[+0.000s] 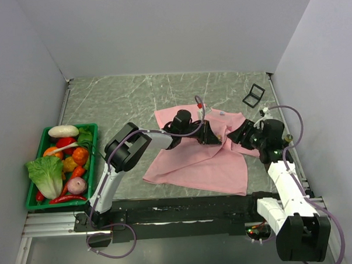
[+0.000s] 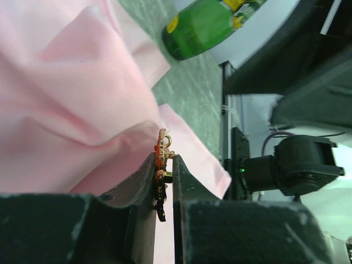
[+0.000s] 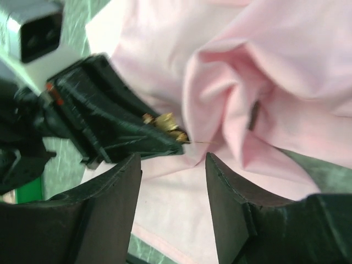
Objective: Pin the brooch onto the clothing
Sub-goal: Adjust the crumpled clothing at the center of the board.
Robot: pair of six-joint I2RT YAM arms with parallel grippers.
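Observation:
The clothing (image 1: 195, 160) is a pink T-shirt lying rumpled on the grey marble table. My left gripper (image 2: 165, 159) is shut on the brooch (image 2: 160, 151), a tiny orange-red and gold pin held edge-on between the fingertips. Its tip is pressed against a raised fold of the shirt (image 2: 99, 110). In the right wrist view the brooch's gold back (image 3: 165, 124) and thin needle point into bunched fabric (image 3: 231, 88). My right gripper (image 3: 173, 159) stands open just beside it, over rumpled cloth, with nothing between its fingers. From above, both grippers (image 1: 214, 133) (image 1: 237, 134) meet at the shirt's upper right.
A green basket (image 1: 33, 202) full of vegetables sits at the table's left edge. A small black frame (image 1: 254, 95) lies at the back right. A glossy green object with a yellow label (image 2: 203, 25) shows beyond the shirt in the left wrist view.

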